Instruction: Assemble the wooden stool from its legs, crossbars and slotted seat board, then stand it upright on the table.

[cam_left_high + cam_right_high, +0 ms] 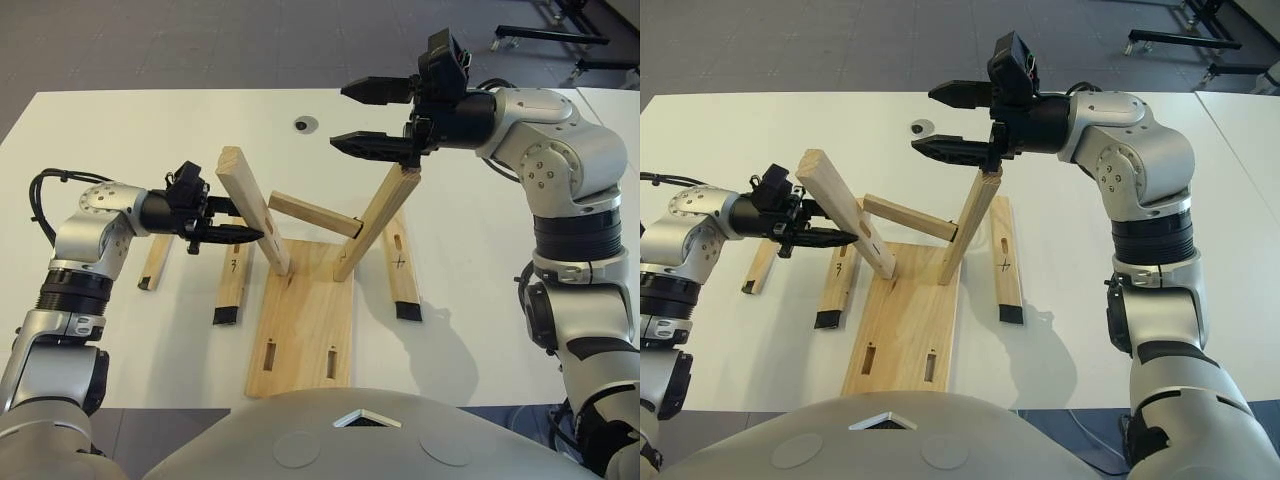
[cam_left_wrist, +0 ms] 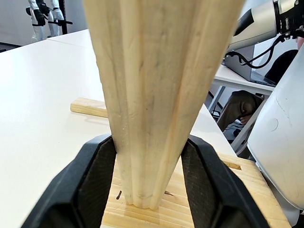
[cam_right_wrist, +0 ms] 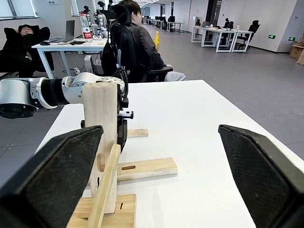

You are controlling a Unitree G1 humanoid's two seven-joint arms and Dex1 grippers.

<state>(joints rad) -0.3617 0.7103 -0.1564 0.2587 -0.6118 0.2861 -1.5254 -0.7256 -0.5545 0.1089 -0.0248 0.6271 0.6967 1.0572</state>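
The slotted seat board (image 1: 300, 325) lies flat near the table's front edge. Two legs stand tilted in it, the left leg (image 1: 250, 200) and the right leg (image 1: 380, 215), with a crossbar (image 1: 310, 213) joined only to the right one. My left gripper (image 1: 243, 235) is shut on the left leg about halfway up; in the left wrist view its black fingers (image 2: 95, 185) press both sides of the wood. My right gripper (image 1: 370, 117) hovers open just above the top of the right leg, touching nothing. Its wide-spread pads (image 3: 52, 180) frame the left leg (image 3: 100, 128) in the right wrist view.
Loose pieces lie flat on the white table (image 1: 120, 130): a short bar (image 1: 155, 262) far left, a leg (image 1: 232, 285) left of the board, a slotted leg (image 1: 401, 268) right of it. A small dark round object (image 1: 305, 123) sits at the back.
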